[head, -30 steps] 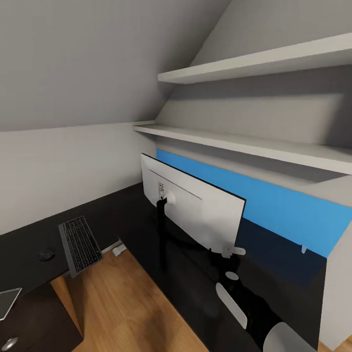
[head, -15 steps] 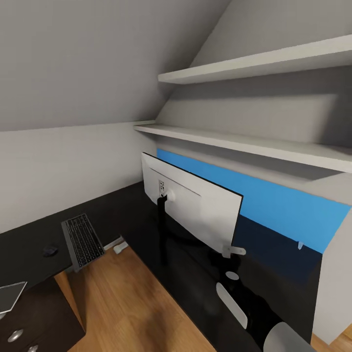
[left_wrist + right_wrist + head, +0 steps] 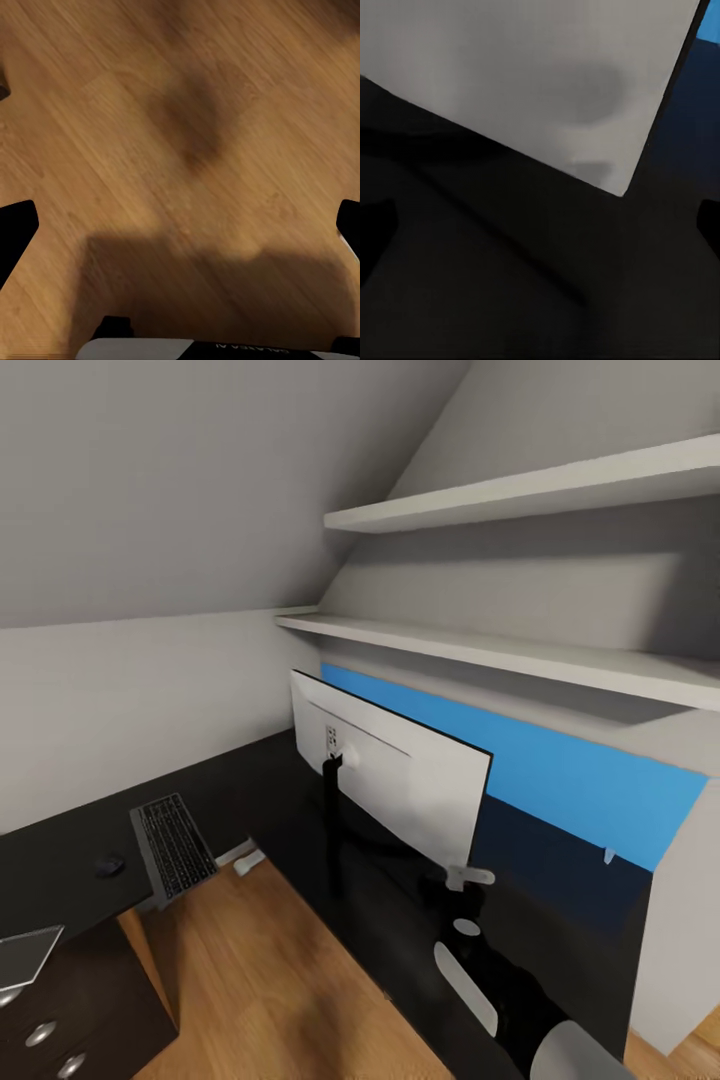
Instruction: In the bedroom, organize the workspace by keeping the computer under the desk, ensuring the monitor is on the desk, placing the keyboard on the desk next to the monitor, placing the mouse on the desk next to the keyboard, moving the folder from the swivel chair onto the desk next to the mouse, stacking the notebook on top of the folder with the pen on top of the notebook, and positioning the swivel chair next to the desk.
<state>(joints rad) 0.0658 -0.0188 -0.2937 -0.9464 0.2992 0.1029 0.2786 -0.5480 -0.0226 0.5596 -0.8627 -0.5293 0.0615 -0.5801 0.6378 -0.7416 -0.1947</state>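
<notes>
Comparing with a second ago, my head view has drifted: the whole scene has slid, so it is the camera that moved, not the things. The desk now shows more of its drawers and knobs at the lower left. The monitor stands on the desk with its pale back toward me, in front of the blue wall panel. The keyboard lies on the desk with one end jutting past the edge, the notebook is cut off by the frame, and the mouse sits just beside the keyboard. I judge I am only repositioning. My right tool hovers near the monitor's lower corner; my left tool hangs wide over bare floor. Whether the right one is wide or narrow, I cannot tell.
</notes>
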